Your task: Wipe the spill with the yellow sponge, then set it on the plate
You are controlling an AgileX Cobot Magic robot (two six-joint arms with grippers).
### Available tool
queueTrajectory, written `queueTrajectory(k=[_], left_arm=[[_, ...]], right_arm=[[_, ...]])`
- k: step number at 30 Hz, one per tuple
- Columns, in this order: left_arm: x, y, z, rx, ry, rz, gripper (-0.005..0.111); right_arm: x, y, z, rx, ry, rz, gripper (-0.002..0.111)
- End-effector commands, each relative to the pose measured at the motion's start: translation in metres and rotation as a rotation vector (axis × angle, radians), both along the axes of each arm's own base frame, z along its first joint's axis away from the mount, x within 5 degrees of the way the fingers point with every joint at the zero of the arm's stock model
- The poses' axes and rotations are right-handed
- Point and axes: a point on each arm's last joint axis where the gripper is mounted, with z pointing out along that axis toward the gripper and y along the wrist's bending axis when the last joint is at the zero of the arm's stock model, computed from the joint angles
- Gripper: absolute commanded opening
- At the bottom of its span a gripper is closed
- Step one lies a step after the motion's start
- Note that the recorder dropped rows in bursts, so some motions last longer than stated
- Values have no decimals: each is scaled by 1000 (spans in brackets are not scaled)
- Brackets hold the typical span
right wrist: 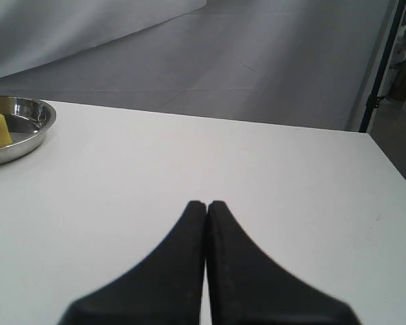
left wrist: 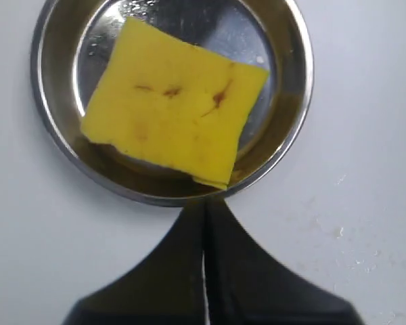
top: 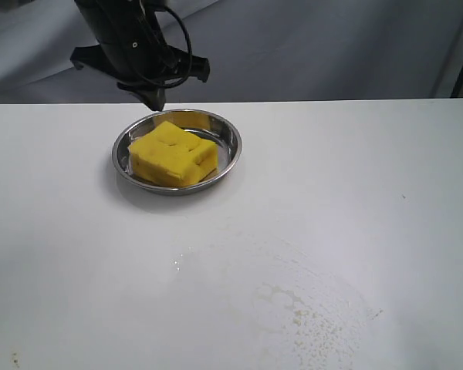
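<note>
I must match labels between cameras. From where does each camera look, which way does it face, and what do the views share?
Exterior view: off the arms, raised before the table, looking down across it to a grey backdrop; the left gripper hangs by the plate.
Left wrist view: above the plate, looking almost straight down on the yellow sponge; the left gripper, shut, shows.
Right wrist view: low over the table, looking level across it; the right gripper, shut, shows.
Shared: all three show the plate and the yellow sponge.
</note>
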Motion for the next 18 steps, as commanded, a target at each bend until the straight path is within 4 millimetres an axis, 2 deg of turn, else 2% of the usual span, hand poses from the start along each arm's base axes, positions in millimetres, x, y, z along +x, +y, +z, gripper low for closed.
queueTrajectory(k=[1, 4, 6, 9, 10, 12, 13, 14, 15, 16, 18], left_arm=[[-18, 13, 13, 28, -1, 20, 0], [-35, 29, 19, 8, -28, 34, 0], [-46, 51, 18, -12, 21, 86, 0], [-68, 102, 17, -61, 67, 215, 0], [-75, 112, 18, -60, 62, 236, 0], [-106, 149, 24, -65, -5, 306, 0], [-115, 159, 24, -66, -16, 330, 0], [-133, 176, 22, -64, -20, 374, 0], [-142, 185, 22, -64, -25, 399, 0], [-162, 200, 25, -66, -58, 447, 0], [-181, 211, 29, -59, -109, 465, 0]], right_arm=[[0, 0, 0, -9, -15, -4, 0], [0, 0, 0, -9, -15, -4, 0], [0, 0, 0, -9, -15, -4, 0], [0, 0, 0, -9, -15, -4, 0], [0, 0, 0, -9, -15, -4, 0], [0, 0, 0, -9, -15, -4, 0], [0, 0, 0, -9, -15, -4, 0], [0, 0, 0, -9, -15, -4, 0], [0, 0, 0, -9, -15, -4, 0], [0, 0, 0, -9, -15, -4, 0], [0, 0, 0, -9, -15, -4, 0]])
